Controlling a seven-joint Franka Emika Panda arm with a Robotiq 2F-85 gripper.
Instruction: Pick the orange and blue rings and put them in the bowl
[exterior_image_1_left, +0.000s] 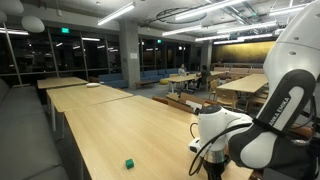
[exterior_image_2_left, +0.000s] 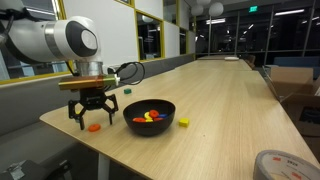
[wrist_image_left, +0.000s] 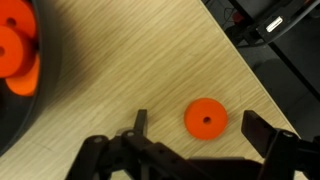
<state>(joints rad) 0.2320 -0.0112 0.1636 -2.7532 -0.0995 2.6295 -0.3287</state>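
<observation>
An orange ring (wrist_image_left: 206, 119) lies flat on the wooden table, between the two open fingers of my gripper (wrist_image_left: 200, 128) in the wrist view. In an exterior view the gripper (exterior_image_2_left: 88, 108) hangs open just above the orange ring (exterior_image_2_left: 95, 126), near the table's corner. The black bowl (exterior_image_2_left: 150, 113) stands just beside it and holds orange and yellow pieces; its rim (wrist_image_left: 50, 80) and orange pieces show at the left of the wrist view. I can make out a blue piece in the bowl.
A small yellow cube (exterior_image_2_left: 183, 122) lies by the bowl on the side away from the gripper. A green cube (exterior_image_2_left: 128, 91) sits behind the bowl and also shows in an exterior view (exterior_image_1_left: 129, 162). A tape roll (exterior_image_2_left: 285, 165) is at the near edge. The table edge is close to the ring.
</observation>
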